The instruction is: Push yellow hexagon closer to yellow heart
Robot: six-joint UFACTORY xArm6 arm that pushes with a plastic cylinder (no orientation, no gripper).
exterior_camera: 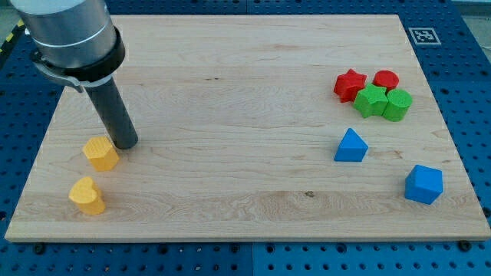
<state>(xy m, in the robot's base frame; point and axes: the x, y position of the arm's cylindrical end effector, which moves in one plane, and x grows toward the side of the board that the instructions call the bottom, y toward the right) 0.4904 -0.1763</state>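
While my tip [127,142] touches the hexagon's [100,153] upper right, the heart [87,195] sits just below, near the wooden bench's [230,92] left edge; no jaws here.

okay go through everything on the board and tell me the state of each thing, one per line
My tip: down, beside yellow hexagon's upper right.
Yellow hexagon: flat, just above yellow heart.
Yellow heart: apart from hexagon.
Red and green blocks: clustered.
Blue triangle: alone.
Blue cube: alone.

Pale matt wooden board [230,92], visible grain.
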